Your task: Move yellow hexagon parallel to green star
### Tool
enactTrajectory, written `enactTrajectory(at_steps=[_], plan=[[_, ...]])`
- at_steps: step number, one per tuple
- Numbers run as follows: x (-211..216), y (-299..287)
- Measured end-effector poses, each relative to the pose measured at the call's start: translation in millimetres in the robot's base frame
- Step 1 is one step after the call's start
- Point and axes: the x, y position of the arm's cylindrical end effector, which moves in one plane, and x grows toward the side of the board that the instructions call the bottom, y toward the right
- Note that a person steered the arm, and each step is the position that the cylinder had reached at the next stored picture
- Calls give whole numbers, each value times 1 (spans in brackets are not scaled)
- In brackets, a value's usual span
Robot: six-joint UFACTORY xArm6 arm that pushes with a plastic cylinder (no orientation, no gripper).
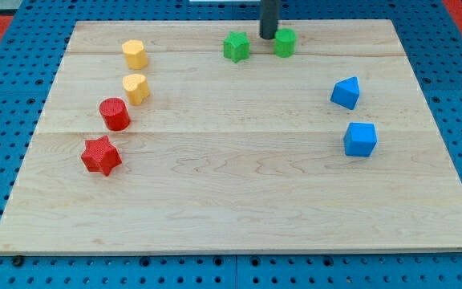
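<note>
The yellow hexagon [134,53] sits near the board's upper left. The green star [236,46] is at the top centre, well to the right of the hexagon and at about the same height in the view. My tip [269,37] is at the top of the board, between the green star and another green block [285,42], close to the latter's left side. The tip is far to the right of the yellow hexagon.
A yellow heart [135,88] lies just below the hexagon. A red cylinder [115,113] and a red star [100,155] follow toward the lower left. Two blue blocks [346,93] [360,139] sit on the right. The wooden board [239,217] rests on a blue pegboard.
</note>
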Motion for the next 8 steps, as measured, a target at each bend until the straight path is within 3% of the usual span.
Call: enactTrajectory(at_steps=[4,5,6,7,8], plan=[[46,48],[15,23],[-26,-44],[-31,-148],[-1,-154]])
